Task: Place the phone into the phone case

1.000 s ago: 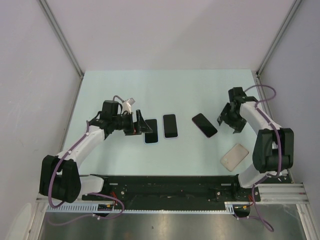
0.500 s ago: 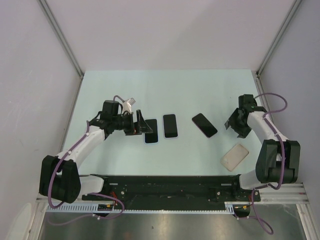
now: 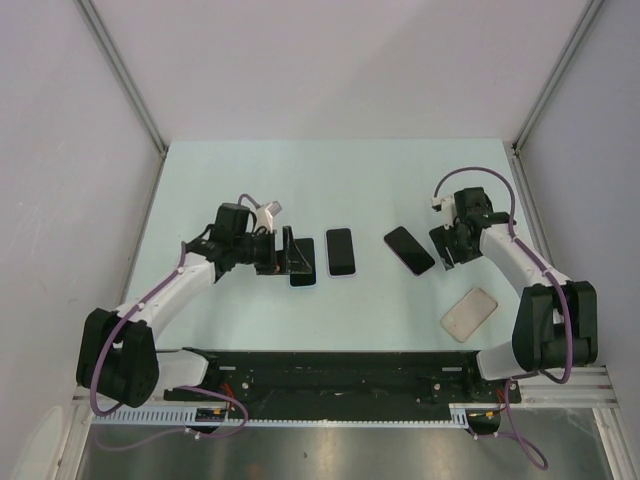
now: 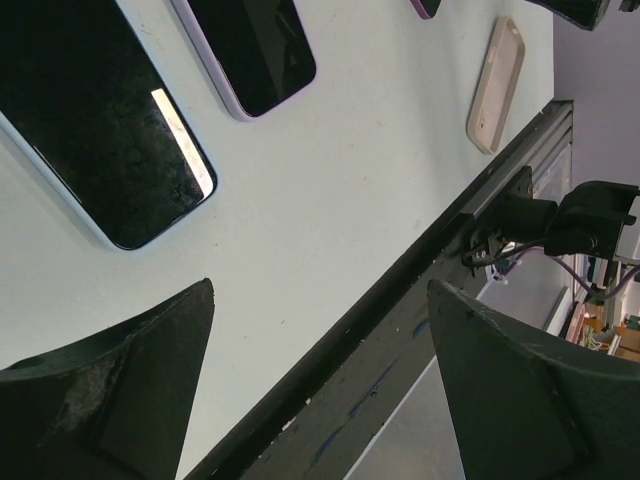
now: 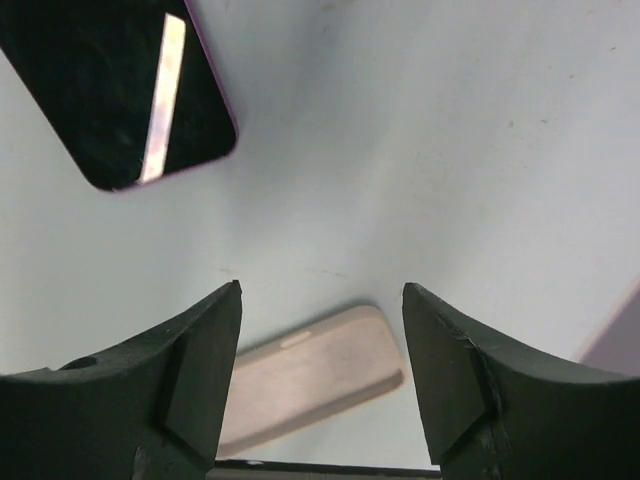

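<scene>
Moved: the right gripper (image 3: 447,248) has turned at the wrist. The left gripper (image 3: 290,252) has slid a little to its right, over the nearest phone.
Left gripper: its jaws are spread wide with only bare table and the dark rail at its edge between the fingers (image 4: 110,400). It holds nothing.
Black flat phone with a pale blue rim (image 4: 100,140): lies screen up just ahead of the left gripper's fingertips. From above it is partly covered by them.
Black flat phone with a lilac rim (image 3: 340,251): next beyond the left gripper, parallel to the blue-rimmed phone with a narrow gap between.
Right gripper: its jaws stand partly apart and are empty.
Black flat phone with a magenta rim (image 5: 120,90): lies screen up just beside the right gripper's tips, on its left, untouched.
Beige rounded-rectangle phone case (image 5: 310,385): shows through the gap between the right gripper's fingers in the wrist view. From above it lies flat, apart from that gripper, toward the arm bases. No phone is in it yet.
Pale green table (image 3: 300,180): everything rests on it.
</scene>
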### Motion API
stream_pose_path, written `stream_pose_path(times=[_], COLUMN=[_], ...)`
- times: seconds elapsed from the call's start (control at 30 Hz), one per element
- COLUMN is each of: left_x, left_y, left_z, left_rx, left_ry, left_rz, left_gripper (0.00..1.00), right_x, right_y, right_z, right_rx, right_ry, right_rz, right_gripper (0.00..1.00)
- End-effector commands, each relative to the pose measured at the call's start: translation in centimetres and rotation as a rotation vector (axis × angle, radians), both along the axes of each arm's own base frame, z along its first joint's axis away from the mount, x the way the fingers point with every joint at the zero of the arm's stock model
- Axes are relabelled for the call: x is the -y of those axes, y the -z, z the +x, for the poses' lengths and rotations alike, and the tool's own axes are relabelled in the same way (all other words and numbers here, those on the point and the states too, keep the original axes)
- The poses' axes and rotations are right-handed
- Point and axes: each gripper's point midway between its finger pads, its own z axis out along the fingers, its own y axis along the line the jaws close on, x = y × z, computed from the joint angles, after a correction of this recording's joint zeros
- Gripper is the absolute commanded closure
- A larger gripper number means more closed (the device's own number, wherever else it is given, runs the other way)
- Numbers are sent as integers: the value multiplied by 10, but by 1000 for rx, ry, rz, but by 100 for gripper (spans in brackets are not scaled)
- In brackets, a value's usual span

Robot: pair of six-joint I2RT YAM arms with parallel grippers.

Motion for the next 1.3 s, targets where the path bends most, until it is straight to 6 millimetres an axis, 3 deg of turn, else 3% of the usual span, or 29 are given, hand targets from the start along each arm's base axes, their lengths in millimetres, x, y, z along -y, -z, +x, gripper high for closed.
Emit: stream_pose_path(times=[0.0,0.07,0.23,0.53,0.8,0.97,1.07,1.2,1.27], left_x=[2,1,4,5,2,2,2,2,1], left_y=[-7,-4,-6,-7,-12,-12,-13,-15,-14], left_z=[1,1,1,0,2,2,1,1,1], left_rx=[50,46,40,40,68,66,66,75,77], left_ry=[14,12,20,28,14,16,19,18,16], left_rz=[20,35,25,12,28,34,29,28,32], left_gripper=[9,9,9,9,9,8,9,10,10], right_x=[14,3,11,2,9,4,-1,-7,-5], right_y=[-10,-10,8,41,55,57,54,58,56], right_z=[-18,-36,-63,-91,-87,-78,-62,-80,-74], right_rx=[-56,-105,-167,-226,-297,-266,-202,-254,-217], right_ry=[-286,-384,-544,-709,-749,-770,-746,-784,-775], right_rz=[-110,-56,-116,-110,-190,-218,-249,-196,-232], right_gripper=[30,28,25,22,23,24,25,28,30])
